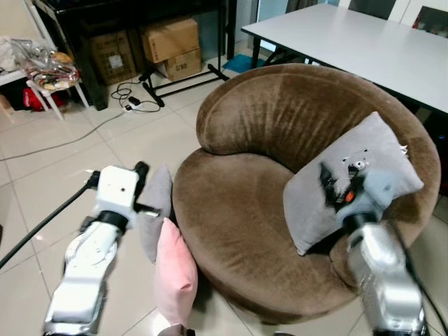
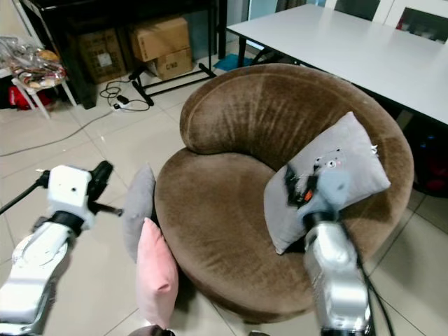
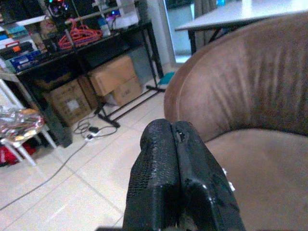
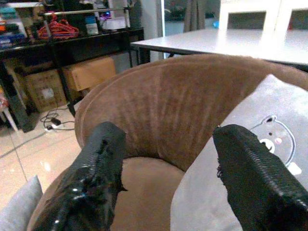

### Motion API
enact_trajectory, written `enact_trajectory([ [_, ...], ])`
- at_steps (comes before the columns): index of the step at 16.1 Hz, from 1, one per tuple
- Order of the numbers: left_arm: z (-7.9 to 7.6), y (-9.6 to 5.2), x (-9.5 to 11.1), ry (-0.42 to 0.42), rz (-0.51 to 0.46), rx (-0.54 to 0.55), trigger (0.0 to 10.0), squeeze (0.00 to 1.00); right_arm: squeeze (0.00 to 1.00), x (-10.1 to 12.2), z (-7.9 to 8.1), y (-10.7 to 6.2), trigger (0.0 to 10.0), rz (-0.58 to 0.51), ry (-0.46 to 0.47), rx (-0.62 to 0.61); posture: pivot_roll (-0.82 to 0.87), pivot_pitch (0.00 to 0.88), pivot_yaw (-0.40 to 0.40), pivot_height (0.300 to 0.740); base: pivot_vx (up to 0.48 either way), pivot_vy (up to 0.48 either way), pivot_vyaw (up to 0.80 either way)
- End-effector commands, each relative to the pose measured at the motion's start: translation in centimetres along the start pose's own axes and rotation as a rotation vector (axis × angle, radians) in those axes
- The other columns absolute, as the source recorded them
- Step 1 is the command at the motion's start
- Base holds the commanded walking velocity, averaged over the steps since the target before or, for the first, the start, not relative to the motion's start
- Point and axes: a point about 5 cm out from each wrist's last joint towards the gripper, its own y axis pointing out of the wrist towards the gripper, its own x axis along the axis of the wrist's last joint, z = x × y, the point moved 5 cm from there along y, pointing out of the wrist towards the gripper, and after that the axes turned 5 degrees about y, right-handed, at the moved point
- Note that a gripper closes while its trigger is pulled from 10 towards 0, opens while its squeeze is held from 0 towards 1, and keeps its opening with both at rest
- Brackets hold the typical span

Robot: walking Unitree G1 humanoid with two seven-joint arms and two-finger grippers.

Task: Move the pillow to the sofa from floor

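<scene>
Right gripper (image 4: 166, 178) gapes wide by one grey pillow (image 1: 350, 182) on the sofa (image 1: 238, 210); two floor pillows (image 1: 166, 245).

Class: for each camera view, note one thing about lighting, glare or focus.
Left eye view: slightly blurred and evenly lit, soft sheen on floor tiles. Left wrist view: bluish tint, shut left gripper blurred up close. Right wrist view: white table glares; open right gripper soft.

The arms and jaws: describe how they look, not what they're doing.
Both arms are silver-grey metal. The left arm carries a white boxy wrist block and a black cable. The right arm shows orange and black parts at its wrist. Each gripper has two long black textured fingers.
</scene>
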Motion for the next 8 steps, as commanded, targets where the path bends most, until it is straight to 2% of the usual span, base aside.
enact_trajectory([
  [1, 0.3, -0.3, 0.0, 0.024, -0.001, 0.012, 10.0, 0.00, 1.00, 1.1, 0.3, -0.1, 10.0, -0.049, -0.054, -0.018, -0.08, 0.000, 0.016, 0.740, 0.000, 0.000, 0.00],
  [2, 0.5, -0.5, 0.0, 0.035, -0.001, 0.022, 10.0, 0.00, 1.00, 0.5, 0.0, -0.2, 10.0, -0.011, -0.106, -0.056, -0.08, 0.000, 0.013, 0.740, 0.000, 0.000, 0.00],
  [3, 0.6, -0.6, 0.0, 0.041, -0.003, 0.027, 10.0, 0.00, 1.00, 0.2, 0.1, -0.4, 10.0, 0.022, -0.070, -0.066, -0.08, 0.000, 0.011, 0.740, 0.000, 0.000, 0.00],
  [5, 0.8, -0.7, 0.1, 0.052, -0.008, 0.038, 10.0, 0.00, 1.00, -0.3, 1.1, -0.7, 10.0, 0.060, -0.035, -0.008, -0.07, 0.000, 0.006, 0.740, 0.000, 0.000, 0.00],
  [8, 0.8, -0.7, 0.3, 0.057, -0.010, 0.041, 10.0, 0.00, 1.00, -0.1, 1.6, -0.9, 10.0, 0.057, 0.009, -0.004, -0.07, 0.000, 0.006, 0.740, 0.000, 0.000, 0.00],
])
